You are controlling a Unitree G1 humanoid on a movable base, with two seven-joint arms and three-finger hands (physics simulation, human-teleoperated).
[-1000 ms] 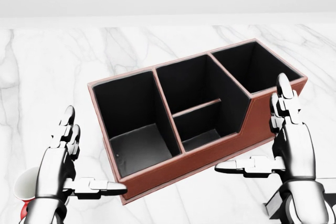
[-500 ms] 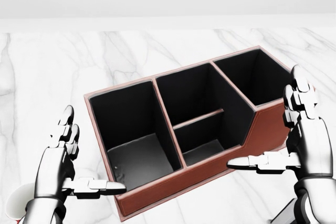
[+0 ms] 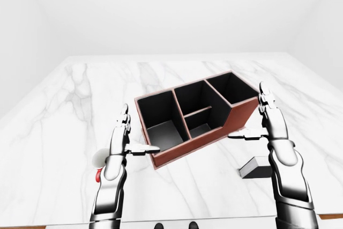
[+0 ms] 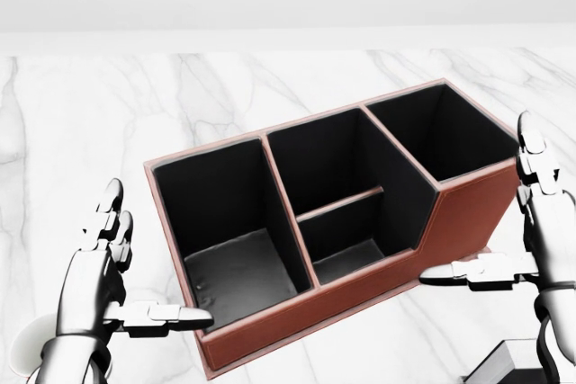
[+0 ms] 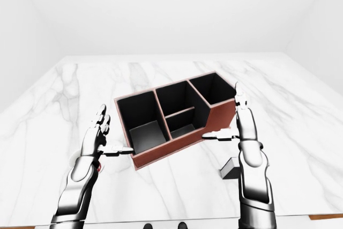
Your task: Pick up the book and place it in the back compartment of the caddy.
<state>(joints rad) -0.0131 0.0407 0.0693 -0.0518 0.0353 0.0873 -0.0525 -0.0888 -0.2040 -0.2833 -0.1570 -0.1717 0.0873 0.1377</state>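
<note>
White marble desk (image 3: pixel 64 111), plain walls. Caddy (image 4: pixel 297 312) sits diagonal, long axis running lower left to upper right in head view. Book (image 3: pixel 256 167), dark and flat, lies beside the right hand (image 3: pixel 270 124), just below it in left-eye view. Left hand (image 3: pixel 120 140) near the caddy's left end. Both hands empty, fingers spread. Advice: lower the right hand, grip across the book's short side.

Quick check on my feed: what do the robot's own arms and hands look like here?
Both arms are glossy silver-grey metal with dark bands at the joints. The left hand and right hand match: slim, segmented silver fingers with black gaps at the knuckles and a separate thumb. No cables, sleeves or markings show.
</note>
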